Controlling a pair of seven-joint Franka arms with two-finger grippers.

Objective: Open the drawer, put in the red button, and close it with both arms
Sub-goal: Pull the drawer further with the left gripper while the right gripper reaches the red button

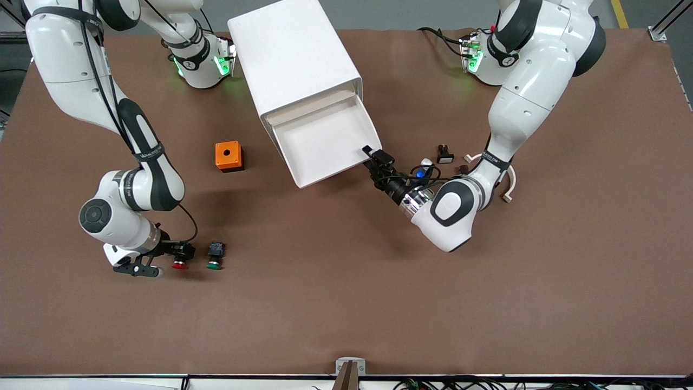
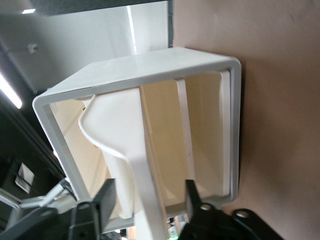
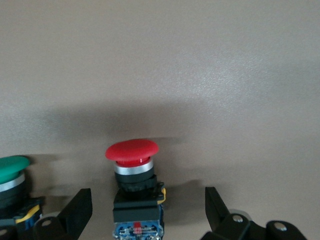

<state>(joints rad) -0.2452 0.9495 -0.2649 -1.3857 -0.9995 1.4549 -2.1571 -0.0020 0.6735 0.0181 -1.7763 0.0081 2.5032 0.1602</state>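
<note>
The red button (image 1: 178, 264) lies on its side on the brown table, near the right arm's end, its cap toward the front camera. My right gripper (image 1: 181, 252) is down at the table and straddles it. In the right wrist view the red button (image 3: 132, 152) sits between the open fingers (image 3: 80, 207), with a gap on each side. The white cabinet (image 1: 292, 54) has its drawer (image 1: 325, 138) pulled out and empty. My left gripper (image 1: 373, 154) is at the drawer's front corner. It stands open (image 2: 150, 192) around the drawer's front lip (image 2: 145, 170).
A green button (image 1: 214, 264) lies right beside the red one, toward the table's middle. An orange box (image 1: 229, 156) stands beside the drawer. Near the left arm lie a small black switch (image 1: 445, 155), a dark brown piece (image 1: 419, 173) and white curved parts (image 1: 509, 189).
</note>
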